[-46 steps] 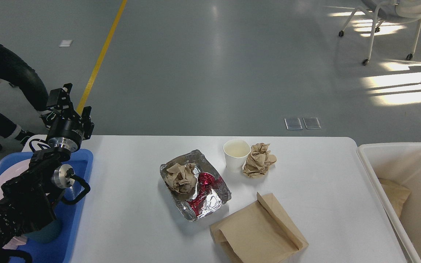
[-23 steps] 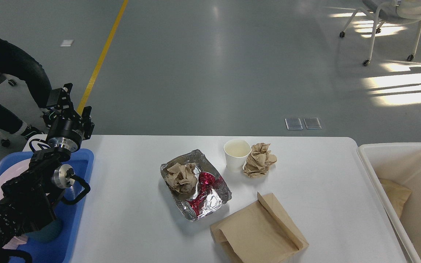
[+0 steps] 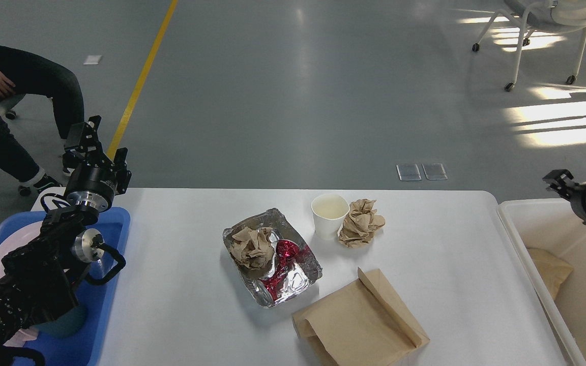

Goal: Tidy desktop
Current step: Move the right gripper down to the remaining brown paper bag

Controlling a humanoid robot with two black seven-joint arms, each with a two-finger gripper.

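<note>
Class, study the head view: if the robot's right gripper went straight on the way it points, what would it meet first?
The right gripper points mostly down, above the off-white plastic bin. It would likely meet the bin first; depth is unclear.

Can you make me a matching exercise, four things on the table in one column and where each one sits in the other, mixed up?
1. paper cup
2. crumpled red wrapper
3. flat brown paper bag
4. plate

A. in the foil tray
B. in the blue tray
C. beside a crumpled paper ball
D. at the desktop's near edge

Pairs: 1-C, 2-A, 3-D, 4-B
</note>
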